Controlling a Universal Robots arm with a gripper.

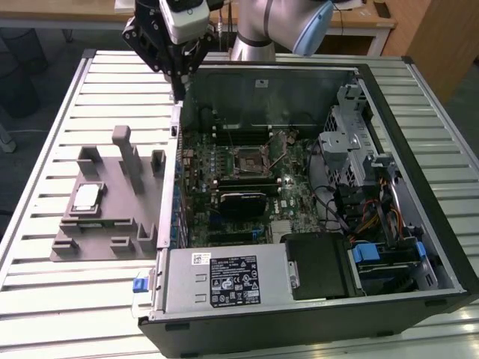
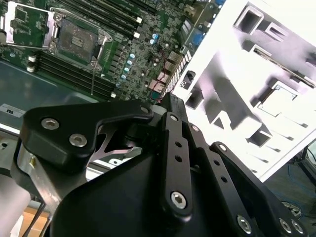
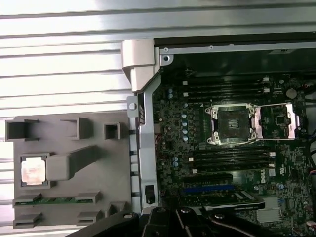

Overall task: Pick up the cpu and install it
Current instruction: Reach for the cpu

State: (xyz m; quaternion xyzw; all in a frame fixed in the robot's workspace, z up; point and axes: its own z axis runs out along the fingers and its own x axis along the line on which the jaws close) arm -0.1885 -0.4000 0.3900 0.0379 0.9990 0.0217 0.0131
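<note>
We are looking at the gripper (image 1: 179, 91) hanging above the far corner of the open computer case (image 1: 419, 142), over the case wall that is standing between the motherboard (image 1: 239, 187) and the grey parts holder (image 1: 112, 224). Its two fingers are pressing together at the tips and are carrying nothing; in the second wrist view the gripper (image 2: 173, 101) is showing the same closed, empty tip above that wall. The cpu (image 1: 86, 197) is lying flat in a square recess of the holder, metal top up, on the slatted table (image 1: 45, 299) at the exterior view's left of the case and well apart from the gripper. In the first wrist view we are seeing the cpu (image 3: 33, 170) sitting just beside a raised grey block of the parts holder (image 3: 64, 138), with a thin green board (image 3: 54, 200) resting in a slot near it. The cpu socket (image 3: 232, 123) on the motherboard is standing bare, its metal retaining frame (image 3: 275, 121) lying swung open beside it, with memory slots running along both of its sides.
</note>
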